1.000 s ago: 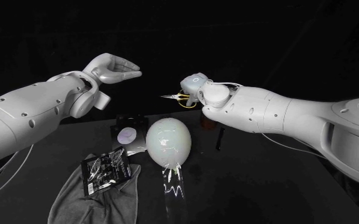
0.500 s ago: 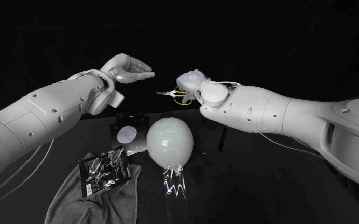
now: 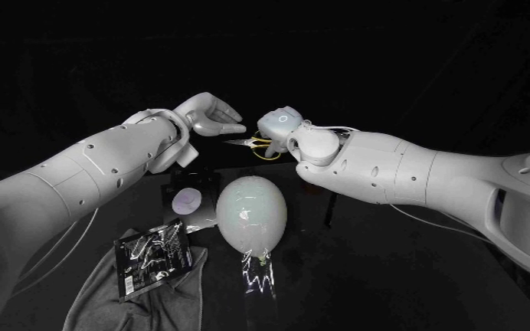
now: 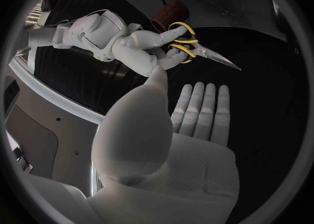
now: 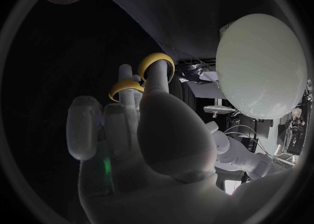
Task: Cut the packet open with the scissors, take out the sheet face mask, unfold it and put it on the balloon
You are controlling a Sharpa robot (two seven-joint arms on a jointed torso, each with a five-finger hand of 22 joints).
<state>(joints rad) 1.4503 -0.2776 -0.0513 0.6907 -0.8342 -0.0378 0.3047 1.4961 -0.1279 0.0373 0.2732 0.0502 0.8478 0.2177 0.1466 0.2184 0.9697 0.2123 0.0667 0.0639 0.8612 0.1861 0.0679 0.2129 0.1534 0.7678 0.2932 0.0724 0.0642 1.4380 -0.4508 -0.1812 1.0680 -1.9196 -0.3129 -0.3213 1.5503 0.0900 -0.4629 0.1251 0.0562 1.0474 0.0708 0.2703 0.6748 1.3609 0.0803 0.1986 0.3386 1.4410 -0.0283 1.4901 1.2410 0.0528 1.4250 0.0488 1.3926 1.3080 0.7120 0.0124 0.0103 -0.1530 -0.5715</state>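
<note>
My right hand (image 3: 282, 126) is raised above the table and holds the yellow-handled scissors (image 3: 252, 143), blades pointing toward my left hand (image 3: 210, 115). In the right wrist view its fingers (image 5: 154, 85) pass through the yellow handle loops (image 5: 157, 63). The left hand hangs close beside the scissor tips with nothing in it; its fingers (image 4: 203, 109) are stretched out straight just short of the blades (image 4: 219, 59). The pale oval balloon (image 3: 250, 212) stands on the table below both hands. The shiny black packet (image 3: 158, 253) lies flat at the front left.
A grey towel (image 3: 132, 296) lies under the packet near the table's front left. A black stand with a pale disc (image 3: 188, 197) sits just left of the balloon. A brown cylinder (image 4: 171, 14) stands near the balloon.
My left arm has swung to the right and slightly down, bringing its hand next to the scissor tips. The right hand with the scissors has stayed almost still.
</note>
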